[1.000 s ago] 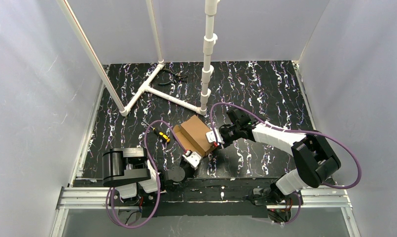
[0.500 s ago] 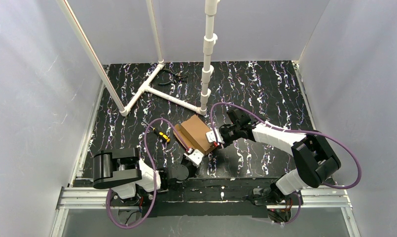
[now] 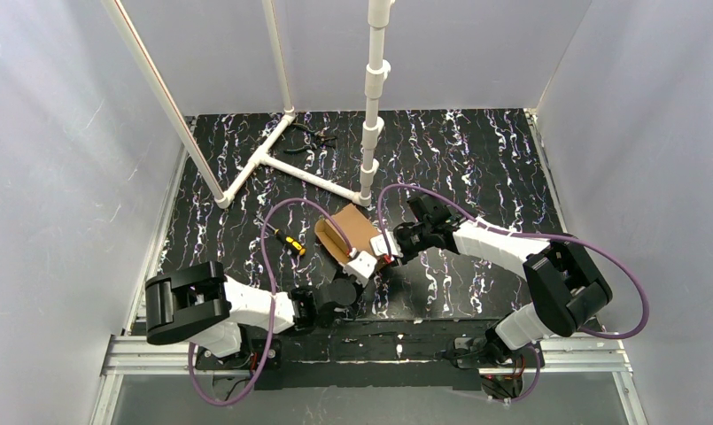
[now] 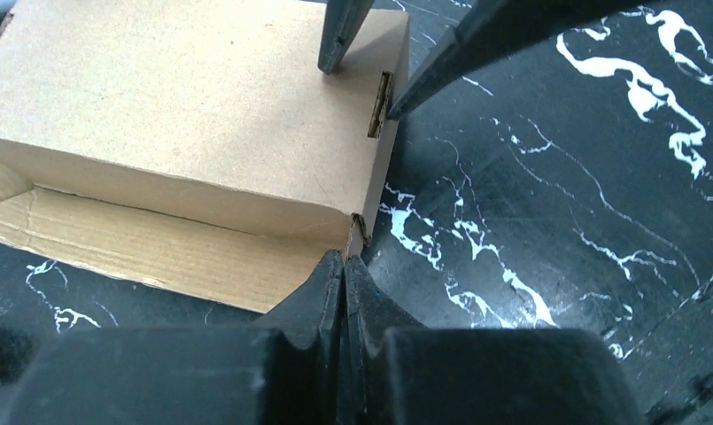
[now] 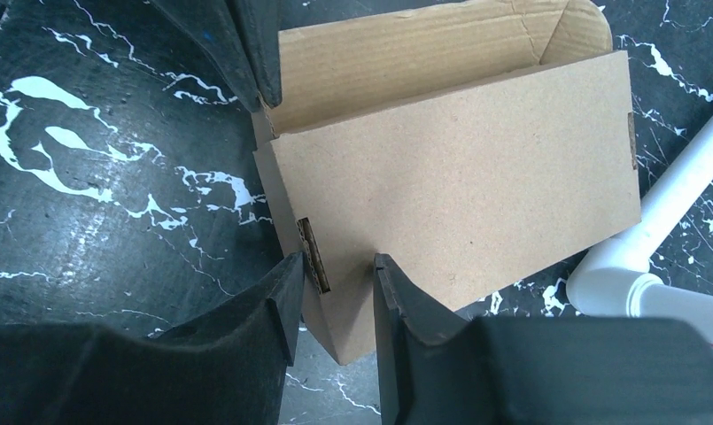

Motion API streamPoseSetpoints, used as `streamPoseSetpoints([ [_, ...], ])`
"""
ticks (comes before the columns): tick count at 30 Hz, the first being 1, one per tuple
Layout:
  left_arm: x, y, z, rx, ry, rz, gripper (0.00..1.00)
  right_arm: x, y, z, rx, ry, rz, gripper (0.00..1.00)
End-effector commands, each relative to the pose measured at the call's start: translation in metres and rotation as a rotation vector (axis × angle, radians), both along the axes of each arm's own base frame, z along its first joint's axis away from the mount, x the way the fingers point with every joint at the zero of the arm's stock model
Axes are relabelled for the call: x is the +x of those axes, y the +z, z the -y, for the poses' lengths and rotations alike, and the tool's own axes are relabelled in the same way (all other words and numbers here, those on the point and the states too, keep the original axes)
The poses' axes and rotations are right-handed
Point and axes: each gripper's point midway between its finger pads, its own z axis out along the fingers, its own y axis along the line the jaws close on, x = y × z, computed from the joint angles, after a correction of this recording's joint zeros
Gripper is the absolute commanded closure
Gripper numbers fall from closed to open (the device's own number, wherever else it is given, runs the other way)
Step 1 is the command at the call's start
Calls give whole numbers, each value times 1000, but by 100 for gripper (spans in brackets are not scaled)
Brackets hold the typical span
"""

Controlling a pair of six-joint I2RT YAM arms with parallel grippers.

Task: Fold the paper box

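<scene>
The paper box (image 3: 346, 232) is a small brown cardboard box lying on the black marbled table, its lid (image 4: 184, 106) down and a long flap (image 4: 149, 252) spread out along one side. My left gripper (image 4: 344, 258) is shut on the thin cardboard edge at the box's near corner beside that flap. My right gripper (image 5: 335, 276) straddles the box's side wall by a tab slot (image 5: 313, 257). One finger (image 5: 397, 292) rests on the lid and the other (image 5: 282, 292) on the outside, closed on the cardboard. In the top view both grippers, left (image 3: 363, 264) and right (image 3: 390, 251), meet at the box's near right end.
A white PVC pipe frame (image 3: 286, 168) lies behind the box, with an upright pipe (image 3: 373, 88) close to its far side. That pipe's foot (image 5: 654, 252) sits right beside the box. A yellow-handled screwdriver (image 3: 290, 241) lies to the left, pliers (image 3: 315, 135) at the back.
My left arm has moved slightly, keeping its shut gripper at the box's near corner. The box has shifted slightly away. The right gripper has stayed put.
</scene>
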Motion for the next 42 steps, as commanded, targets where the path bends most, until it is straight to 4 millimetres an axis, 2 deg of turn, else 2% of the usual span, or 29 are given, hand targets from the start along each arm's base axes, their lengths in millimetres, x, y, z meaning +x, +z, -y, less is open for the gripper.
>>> streamPoseSetpoints([
  [1,20,47,24,-203,37,-22,100,-19,-26,15,-93,-8,-104,60],
  [7,16,57,34,-241,-5,-61,100,-19,-27,16,-96,-8,-106,60],
  [10,14,64,32,-260,-7,-62,87,-19,-27,16,-99,-7,-101,60],
  [14,13,79,16,-306,28,-61,64,-18,-27,17,-101,-6,-96,59],
  [18,9,86,-4,-333,56,-76,53,-20,-27,18,-103,2,-99,59],
  [22,5,81,-35,-332,125,-111,45,-21,-24,19,-102,11,-95,57],
  [25,6,68,-72,-360,266,-188,43,-22,-19,19,-96,18,-89,51],
  [29,3,46,-120,-393,454,-305,43,-28,-6,21,-95,41,-103,34],
  [33,3,33,-131,-417,504,-360,42,-28,16,21,-87,25,-105,25],
  [38,11,17,-138,-384,606,-422,43,-28,47,24,-90,-15,-141,22],
  [40,17,11,-139,-369,647,-435,46,-30,55,25,-81,-29,-171,21],
  [42,25,7,-143,-380,703,-443,54,-27,62,24,-56,-73,-220,21],
])
